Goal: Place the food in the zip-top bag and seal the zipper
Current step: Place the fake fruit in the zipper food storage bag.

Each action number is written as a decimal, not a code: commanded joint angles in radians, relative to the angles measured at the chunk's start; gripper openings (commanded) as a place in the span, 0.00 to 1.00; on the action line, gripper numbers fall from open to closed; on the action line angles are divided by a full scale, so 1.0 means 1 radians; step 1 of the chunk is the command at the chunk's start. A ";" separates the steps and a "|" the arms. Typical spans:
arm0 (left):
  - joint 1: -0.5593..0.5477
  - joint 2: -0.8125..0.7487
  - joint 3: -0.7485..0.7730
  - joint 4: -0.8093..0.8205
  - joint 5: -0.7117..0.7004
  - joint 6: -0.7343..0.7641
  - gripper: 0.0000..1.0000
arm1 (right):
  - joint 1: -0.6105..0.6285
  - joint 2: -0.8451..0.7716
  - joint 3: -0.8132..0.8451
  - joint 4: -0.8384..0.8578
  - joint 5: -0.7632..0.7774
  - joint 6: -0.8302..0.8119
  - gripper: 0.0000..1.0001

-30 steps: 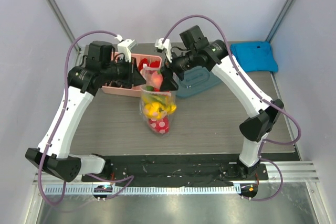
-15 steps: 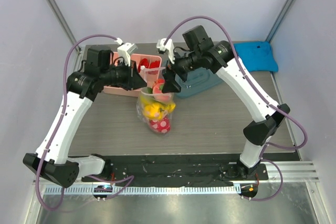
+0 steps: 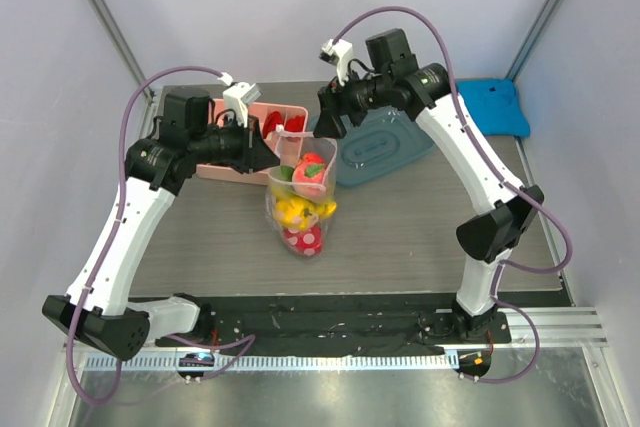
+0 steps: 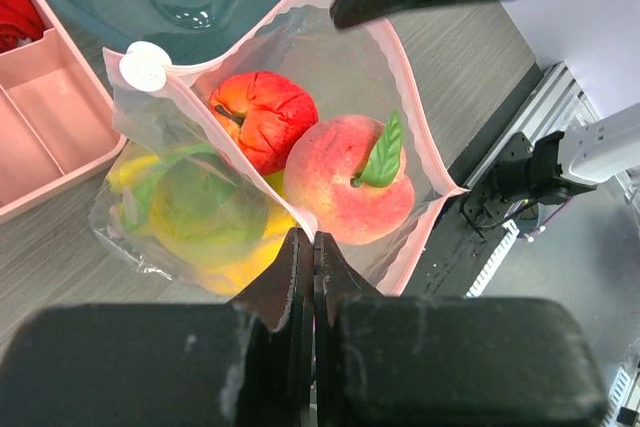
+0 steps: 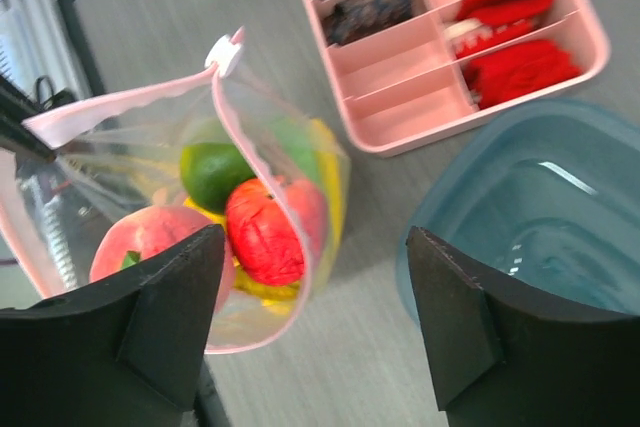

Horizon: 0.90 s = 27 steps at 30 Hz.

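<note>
Zip-top bag (image 3: 300, 202) stands upright, mouth up — left claw (image 4: 305, 243) pinches its rim; right claw (image 5: 315, 247) gapes empty.

Bag (image 4: 340, 67) mid-table (image 3: 420, 237), between my two pincers.

The box (image 5: 395, 107) lies behind it to the left, the lid (image 3: 385, 147) behind to the right, and a cloth (image 3: 488, 107) in the far right corner. In the bag, peach (image 4: 345, 182) and tomato (image 4: 262, 117) sit side by side on top, lime (image 5: 212, 175) beside them, bananas (image 3: 292, 209) under, dragon fruit (image 3: 305, 239) lowest. My left pincer (image 4: 305, 237) meets its left rim; my right pincer (image 5: 315, 247) hangs just behind its right rim.
</note>
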 commanded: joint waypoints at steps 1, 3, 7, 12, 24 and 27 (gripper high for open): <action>-0.006 -0.037 -0.002 0.077 0.013 0.015 0.00 | 0.018 -0.011 -0.017 -0.064 -0.070 -0.005 0.70; -0.006 -0.042 -0.011 0.080 0.011 0.010 0.00 | 0.029 -0.015 -0.029 -0.067 -0.061 -0.019 0.55; -0.006 -0.050 -0.019 0.074 0.005 0.010 0.00 | 0.032 0.002 -0.007 -0.084 -0.052 -0.011 0.01; -0.027 -0.065 0.026 0.069 0.048 -0.051 0.00 | 0.060 -0.002 0.124 -0.118 -0.131 0.036 0.01; -0.135 -0.056 -0.106 0.160 0.047 -0.263 0.00 | 0.184 -0.068 -0.083 -0.026 -0.135 0.036 0.01; -0.139 -0.039 -0.123 0.148 -0.063 -0.237 0.00 | 0.181 -0.024 -0.045 -0.053 -0.082 -0.014 0.01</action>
